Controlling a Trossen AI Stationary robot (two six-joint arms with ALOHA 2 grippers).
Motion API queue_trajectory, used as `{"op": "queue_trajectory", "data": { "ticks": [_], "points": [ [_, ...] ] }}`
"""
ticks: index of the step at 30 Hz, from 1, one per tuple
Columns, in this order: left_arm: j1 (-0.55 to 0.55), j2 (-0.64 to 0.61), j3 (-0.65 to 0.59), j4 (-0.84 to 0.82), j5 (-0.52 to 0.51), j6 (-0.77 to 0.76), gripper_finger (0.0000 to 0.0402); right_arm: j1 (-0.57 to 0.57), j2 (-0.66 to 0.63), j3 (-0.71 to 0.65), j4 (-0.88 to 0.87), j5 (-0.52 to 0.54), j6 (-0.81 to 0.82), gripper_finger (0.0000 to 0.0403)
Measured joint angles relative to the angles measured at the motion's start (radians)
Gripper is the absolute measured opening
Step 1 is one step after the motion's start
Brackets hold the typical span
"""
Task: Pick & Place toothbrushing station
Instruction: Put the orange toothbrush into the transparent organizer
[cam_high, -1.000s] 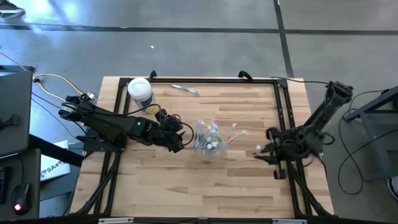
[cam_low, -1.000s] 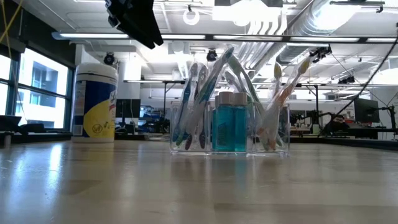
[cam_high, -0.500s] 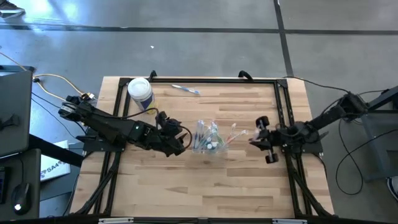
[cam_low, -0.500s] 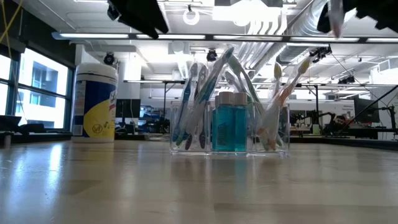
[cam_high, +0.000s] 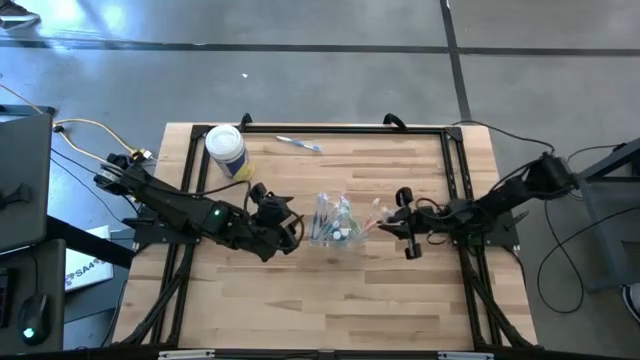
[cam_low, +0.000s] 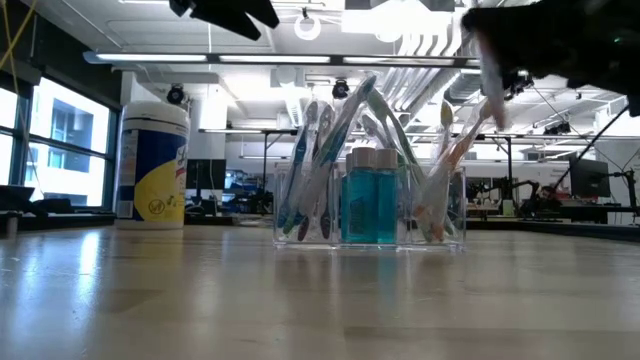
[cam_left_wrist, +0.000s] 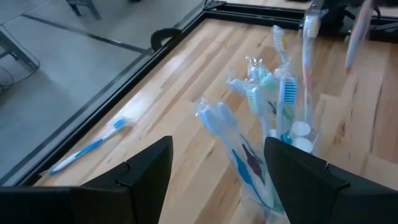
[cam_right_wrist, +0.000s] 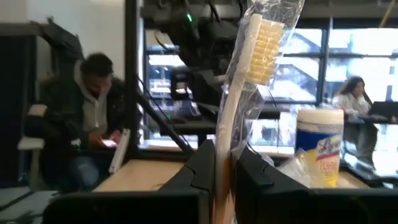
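Observation:
The toothbrushing station's clear cup (cam_high: 335, 226) stands at mid-table on its base, full of pastel toothbrushes and small white-capped tubes (cam_low: 370, 200). My left gripper (cam_high: 284, 230) hovers open just left of it, and the cup (cam_left_wrist: 273, 130) shows beyond its fingers. My right gripper (cam_high: 392, 222) is just right of the cup and above it, shut on a wrapped cream-handled toothbrush (cam_right_wrist: 249, 56). Another blue toothbrush (cam_high: 298, 144) lies flat near the far edge. My right gripper pinches the toothbrush's handle (cam_right_wrist: 222, 149) between its two fingers, clear wrapper and all. The fingers reach in roughly level from the table's right. The bristled head (cam_right_wrist: 264, 40) stands out past the fingertips, and the brush is lifted clear of the table.
A white-lidded canister with a yellow label (cam_high: 226, 150) stands at the far left corner. A black rail frame (cam_high: 450, 180) runs along the table's sides. Bare wood (cam_high: 330, 300) lies toward the near edge. People sit in the room beyond (cam_right_wrist: 93, 118).
My right gripper has swung in from the table's right edge toward the cup and come down, still shut on the toothbrush, turning as it went. My left gripper has shifted slightly beside the cup and stayed open.

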Motion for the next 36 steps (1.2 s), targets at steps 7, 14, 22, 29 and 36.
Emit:
{"op": "queue_trajectory", "data": {
  "ticks": [7,14,22,29,36],
  "points": [
    [0.002,0.0,0.0,0.002,0.0,0.0,0.025,-0.025,0.155,0.105,0.005,-0.026,0.01,0.0019],
    [0.002,0.001,0.0,0.004,0.005,-0.005,0.025,-0.052,0.238,0.169,0.006,-0.06,0.005,0.0019],
    [0.002,0.029,0.001,0.025,0.014,-0.006,0.025,-0.062,0.265,0.19,0.006,-0.042,-0.023,0.0019],
    [0.002,0.037,-0.001,0.066,-0.01,0.011,0.025,-0.011,0.228,0.19,0.005,0.071,-0.114,0.0019],
    [0.002,0.037,-0.001,0.082,-0.006,0.021,0.025,0.034,0.201,0.203,0.004,0.083,-0.154,0.0019]
  ]
}}
